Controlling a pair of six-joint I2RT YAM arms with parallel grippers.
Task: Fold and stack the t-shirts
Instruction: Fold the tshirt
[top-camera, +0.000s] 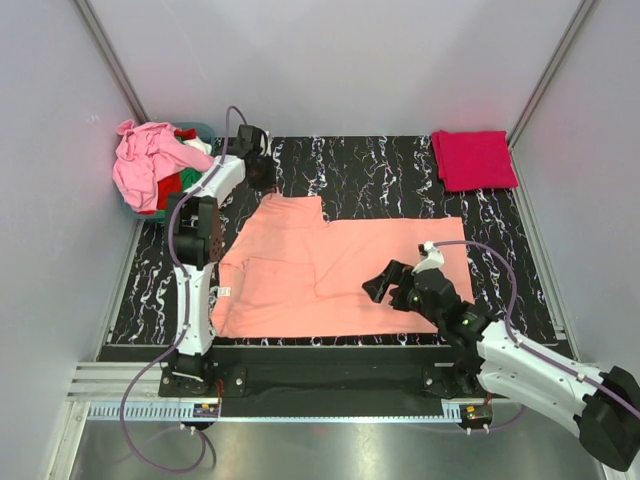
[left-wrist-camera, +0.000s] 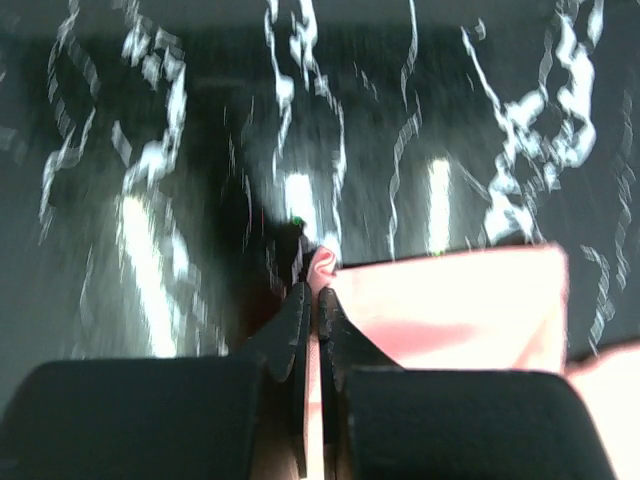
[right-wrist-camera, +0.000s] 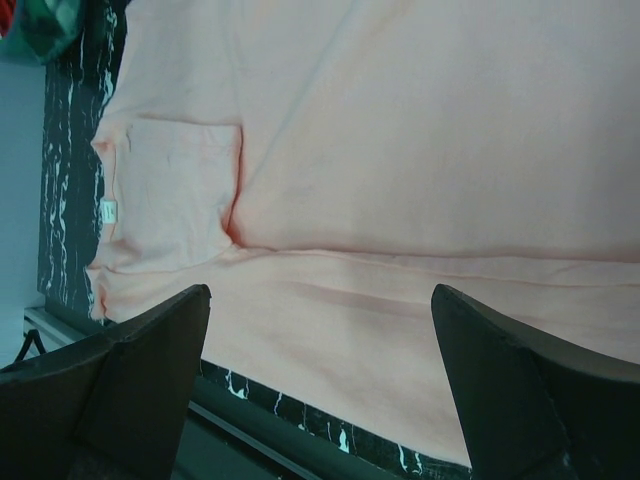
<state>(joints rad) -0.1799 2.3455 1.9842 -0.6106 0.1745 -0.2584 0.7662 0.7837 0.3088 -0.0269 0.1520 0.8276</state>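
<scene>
A salmon-orange t-shirt lies spread flat on the black marbled mat. My left gripper is at the shirt's back left corner. In the left wrist view it is shut, with a thin fold of the salmon cloth pinched between its fingers. My right gripper hovers over the shirt's front right part, open and empty. In the right wrist view it is spread wide above the shirt, near its front hem. A crimson-pink t-shirt lies folded at the back right.
A heap of light pink, red and green shirts fills a teal tub at the back left, on the mat. Grey walls close in the left, right and back sides. A metal rail runs along the near edge.
</scene>
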